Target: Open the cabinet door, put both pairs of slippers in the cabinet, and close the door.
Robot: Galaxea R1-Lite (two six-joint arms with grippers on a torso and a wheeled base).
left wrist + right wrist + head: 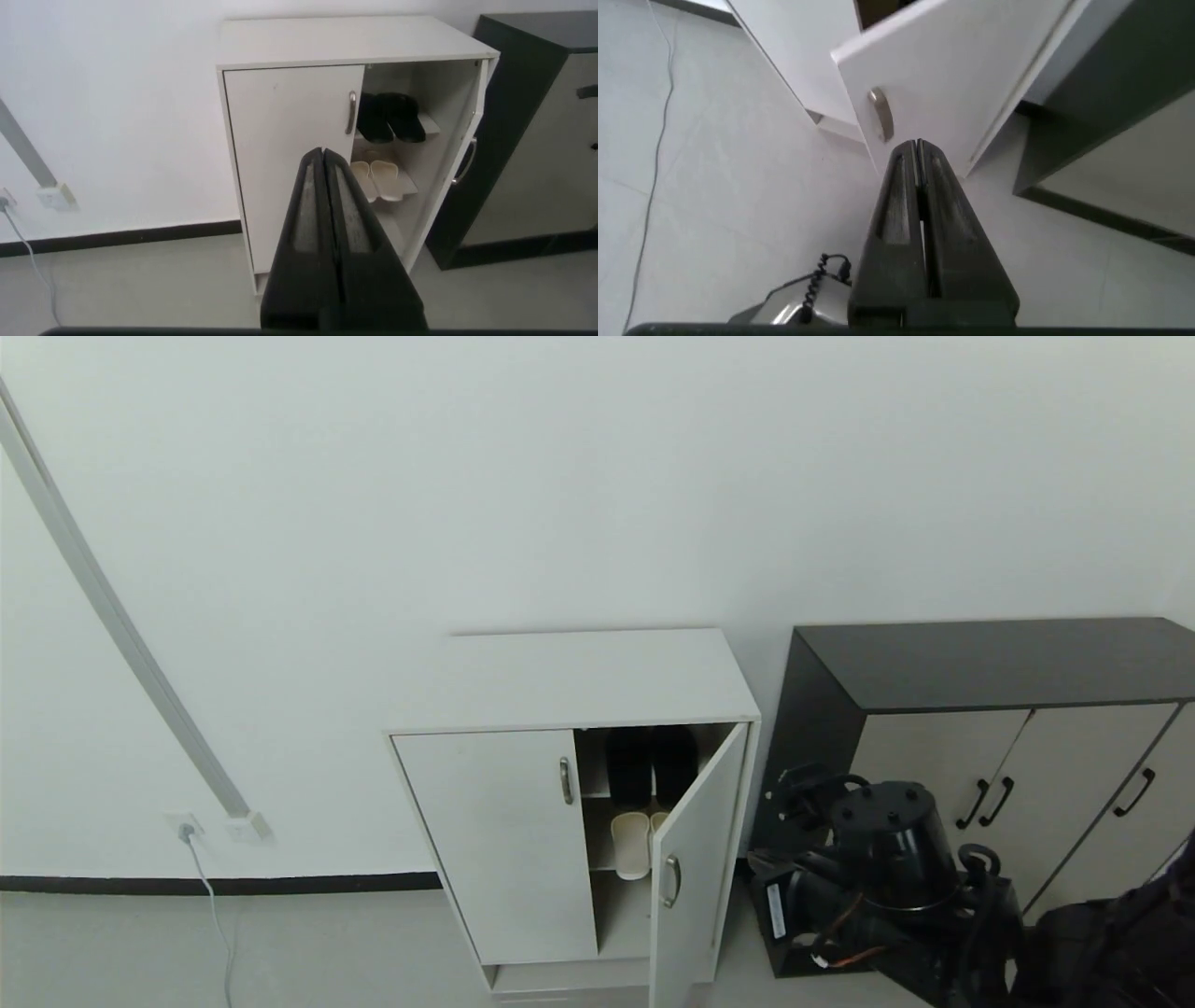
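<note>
White cabinet [588,677]: stands against the wall; its foot is in view just above the head view's lower edge.
Dark cabinet [990,658]: just beside the white one on the robot's right; part of its front is hidden behind the right arm.
Shut door [495,840]: covers the white cabinet's left half.
Open door [971,65]: the right-hand one, swung partway out and hiding part of the shelves in the head view.
Black slippers [392,117]: side by side on the upper shelf, long axis running from the cabinet's front to its back; which end is the toe is hard to tell.
Cream slippers [383,179]: side by side on the shelf below, same front-to-back axis; in the head view the door hides most of one.
Left gripper [323,154]: fingers pressed together, held out in front of the cabinet, well apart from both pairs.
Right gripper [917,147]: fingers pressed together, tips near the open door's outer face.
Handle [881,114]: upright metal bar on the open door, close to the right fingertips; contact cannot be made out.
</note>
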